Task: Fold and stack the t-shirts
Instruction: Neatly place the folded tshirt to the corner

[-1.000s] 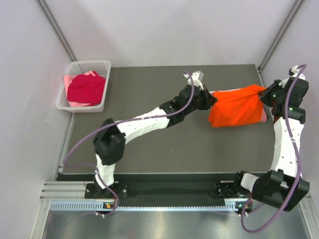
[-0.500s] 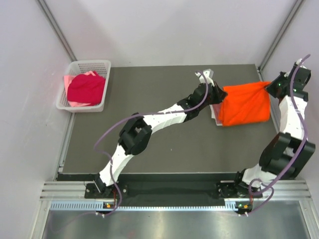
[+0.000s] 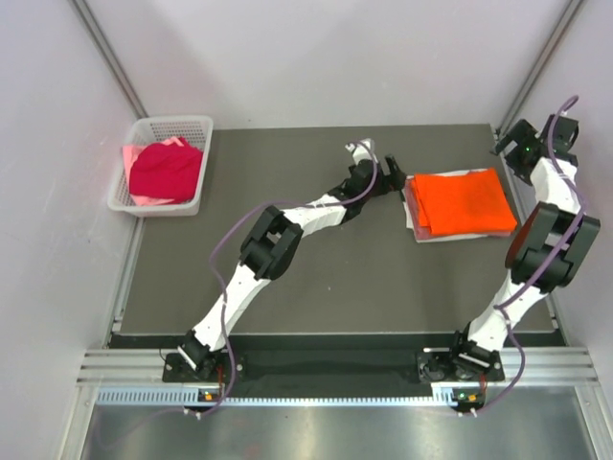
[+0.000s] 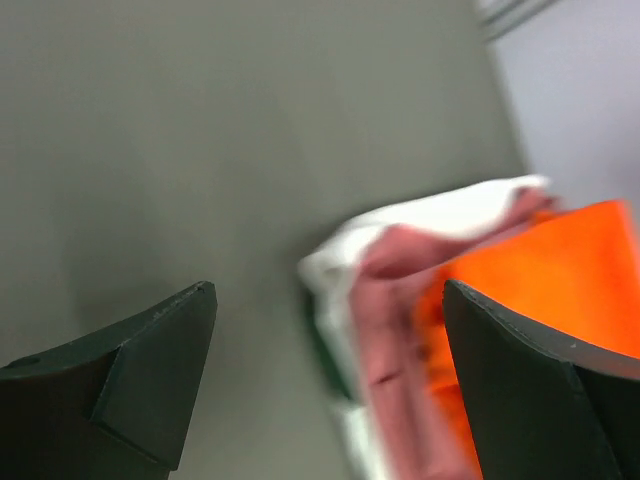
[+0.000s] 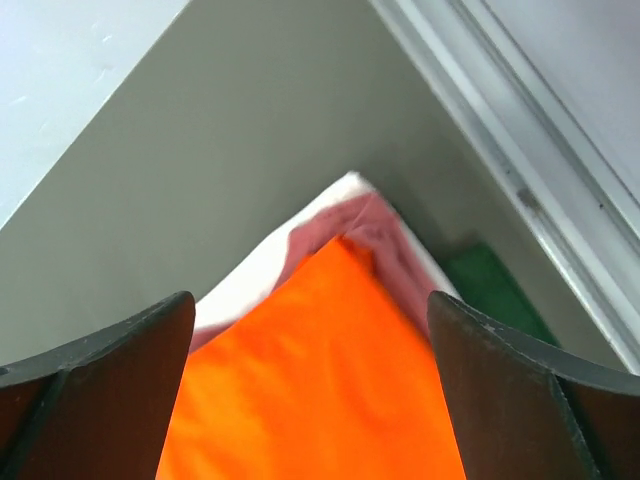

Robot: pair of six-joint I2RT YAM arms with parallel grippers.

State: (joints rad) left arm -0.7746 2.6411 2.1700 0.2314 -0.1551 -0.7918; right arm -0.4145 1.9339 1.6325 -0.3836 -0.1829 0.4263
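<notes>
Dark grey matte desk (image 3: 383,278), bare over most of its width, boxed in by pale lilac-grey walls (image 3: 316,57) on three sides. At the far right of the desk: a flat stack with a folded bright orange cloth t-shirt (image 3: 465,201) on top, a dusty rose shirt (image 4: 385,330) under it and a white shirt (image 4: 440,210) lowest, edges peeking out on the left and near sides. Under the stack's corner, a small patch of green (image 5: 485,280), too blurred to name. Just left of the stack, apart from it: left hand (image 3: 391,175), fingers spread wide, gripping nothing. Over the far right corner: right hand (image 3: 515,151), likewise spread wide and empty, looking down on the orange cloth. On the desk's far left corner: white plastic lattice basket (image 3: 172,125), with a crumpled crimson shirt (image 3: 165,171) heaped over a pale pink one (image 3: 144,200). Along the near edge, a slotted metal rail (image 3: 316,395) with both arm bases.
</notes>
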